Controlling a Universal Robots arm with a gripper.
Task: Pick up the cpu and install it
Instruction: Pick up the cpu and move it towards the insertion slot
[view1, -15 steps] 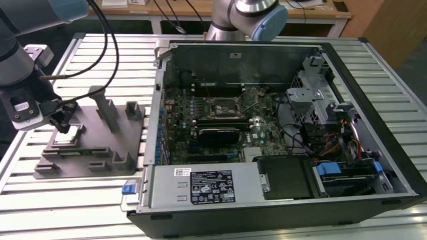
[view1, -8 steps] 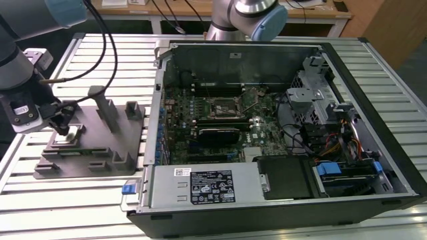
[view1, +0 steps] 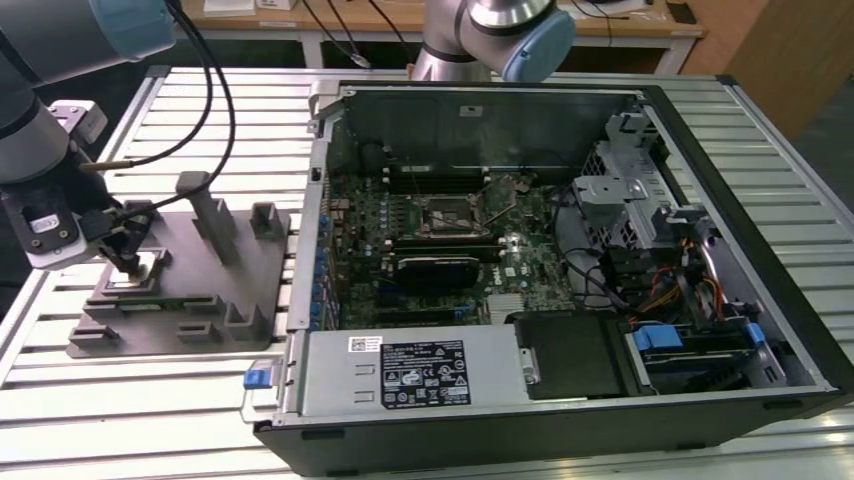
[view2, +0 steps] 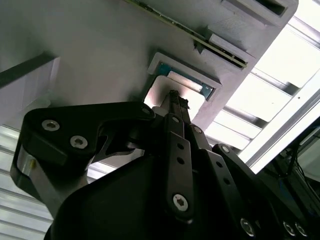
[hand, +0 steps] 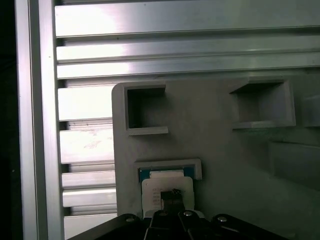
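Observation:
The cpu (view1: 139, 273) lies flat in a shallow recess of the grey fixture block (view1: 200, 305) at the exterior view's left. Its silver top shows in both wrist views (view2: 195, 100) (hand: 154, 187), with a blue-green edge along one side. My gripper (view1: 128, 263) hangs straight over it, fingers drawn together into one narrow tip (view2: 173, 95) (hand: 172, 195) at the middle of the chip's top. I cannot tell whether the tip touches it. The black-framed socket (view1: 445, 212) sits on the motherboard inside the open computer case (view1: 747, 200), well to the exterior view's right.
Upright posts (view1: 214, 215) and square pockets (hand: 145, 110) stand on the fixture block close to the gripper. The case's metal side wall (view1: 315, 200) rises between the block and the motherboard. A second arm's base (view1: 501, 35) stands behind the case. Slatted aluminium table (hand: 150, 45) lies all around.

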